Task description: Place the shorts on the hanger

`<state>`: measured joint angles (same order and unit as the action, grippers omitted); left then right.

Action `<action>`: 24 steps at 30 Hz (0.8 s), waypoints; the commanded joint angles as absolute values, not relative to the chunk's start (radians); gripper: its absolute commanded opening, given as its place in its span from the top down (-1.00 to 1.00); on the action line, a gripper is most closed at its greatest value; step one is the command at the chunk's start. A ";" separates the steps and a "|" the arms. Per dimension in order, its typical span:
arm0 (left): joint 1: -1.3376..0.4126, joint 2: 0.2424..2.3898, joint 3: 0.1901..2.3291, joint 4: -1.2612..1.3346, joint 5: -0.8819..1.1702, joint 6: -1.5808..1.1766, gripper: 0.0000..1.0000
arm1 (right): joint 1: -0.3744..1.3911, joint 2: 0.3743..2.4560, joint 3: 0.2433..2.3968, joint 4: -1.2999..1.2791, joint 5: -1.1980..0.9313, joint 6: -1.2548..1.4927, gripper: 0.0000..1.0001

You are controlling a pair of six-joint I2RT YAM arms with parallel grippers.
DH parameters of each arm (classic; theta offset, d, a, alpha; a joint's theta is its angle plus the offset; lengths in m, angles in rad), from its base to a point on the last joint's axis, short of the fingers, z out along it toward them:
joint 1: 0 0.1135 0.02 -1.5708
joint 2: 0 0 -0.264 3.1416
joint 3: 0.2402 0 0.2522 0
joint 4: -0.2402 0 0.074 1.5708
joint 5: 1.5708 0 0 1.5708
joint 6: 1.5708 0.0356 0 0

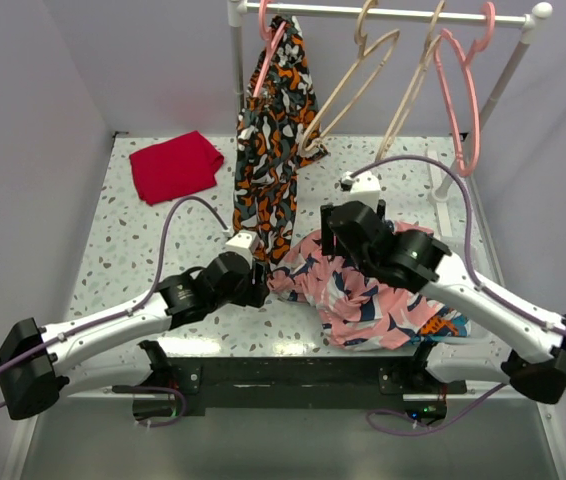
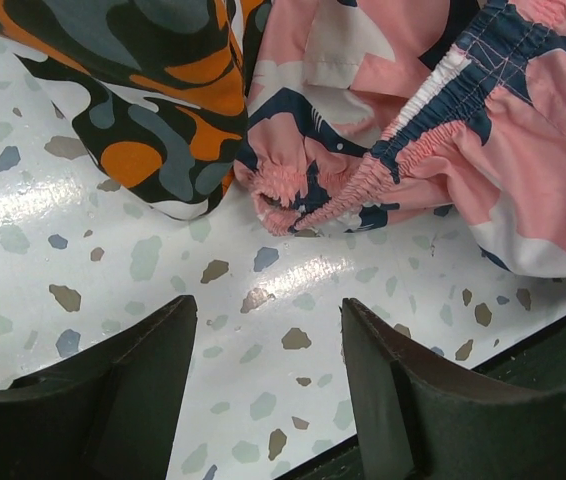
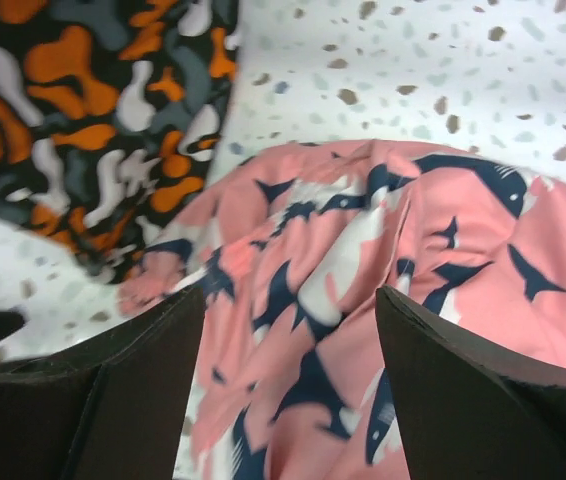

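Left claw (image 2: 268, 312) gapes just beside the shorts (image 2: 483, 150).

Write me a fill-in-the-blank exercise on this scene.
The shorts lie crumpled on the ____.
The cloth at far left is ____.
The orange-black-white garment hangs from a ____ hanger.
The left end effector stands ____, gripping nothing.
Missing words: table; red; pink; open.
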<state>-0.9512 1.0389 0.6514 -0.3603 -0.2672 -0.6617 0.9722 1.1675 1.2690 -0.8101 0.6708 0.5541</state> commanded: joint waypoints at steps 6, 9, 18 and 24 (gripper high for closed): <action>-0.943 1.049 0.643 -0.264 -0.308 -0.699 -0.40 | 0.936 1.351 1.304 -0.856 0.687 0.479 -0.32; -0.914 1.087 0.653 -0.244 -0.266 -0.690 -0.43 | 0.936 1.290 1.269 -0.842 0.615 0.476 0.44; -0.851 1.150 0.698 -0.198 -0.192 -0.641 -0.42 | 0.937 0.989 1.178 -0.880 0.375 0.488 0.81; -0.850 1.183 0.724 -0.175 -0.153 -0.635 -0.43 | 0.930 1.126 1.273 -0.957 0.659 0.505 -0.62</action>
